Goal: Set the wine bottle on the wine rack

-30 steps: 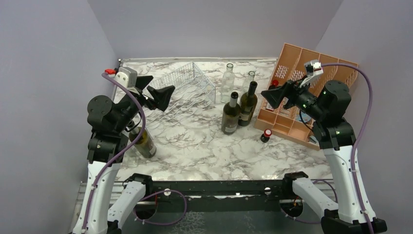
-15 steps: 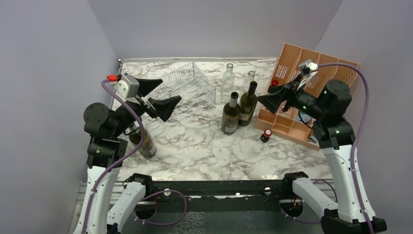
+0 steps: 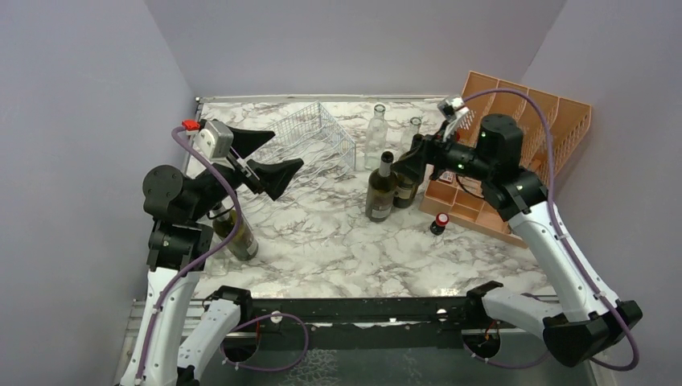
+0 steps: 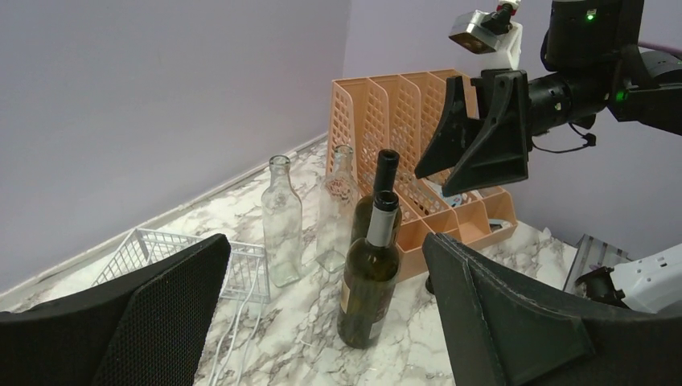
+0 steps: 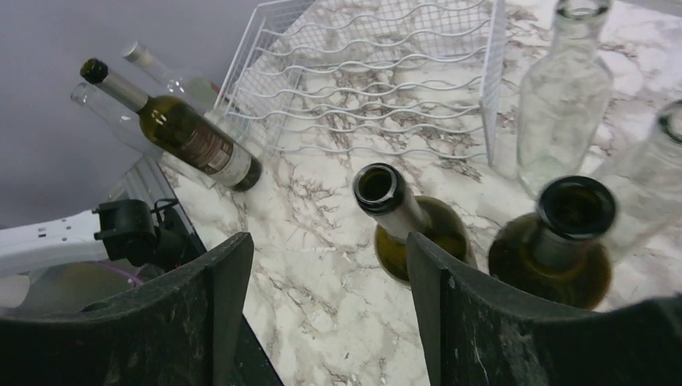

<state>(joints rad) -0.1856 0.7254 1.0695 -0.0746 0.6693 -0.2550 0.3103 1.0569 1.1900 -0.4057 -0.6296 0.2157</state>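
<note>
The silvery wire wine rack [image 3: 310, 138] lies at the back left; it also shows in the right wrist view [image 5: 378, 72]. Two dark green wine bottles stand upright mid-table, the nearer one [image 3: 380, 191] and one behind it [image 3: 408, 183]. My right gripper [image 3: 408, 163] is open and hovers just above them; its view looks down on their open necks [image 5: 380, 186] [image 5: 576, 207]. My left gripper [image 3: 272, 158] is open and empty, raised in front of the rack, facing the bottles [image 4: 371, 273]. A third wine bottle [image 3: 238, 234] stands upright by the left arm.
Two clear glass bottles [image 3: 376, 129] [image 3: 413, 127] stand behind the dark ones. An orange slotted organizer [image 3: 474, 205] lies at the right, with a small red-capped object [image 3: 441, 222] before it. Two more clear bottles stand beside the left one.
My right arm has swung left, from over the orange organizer to above the two dark bottles. My left gripper has moved slightly right and stayed open.
</note>
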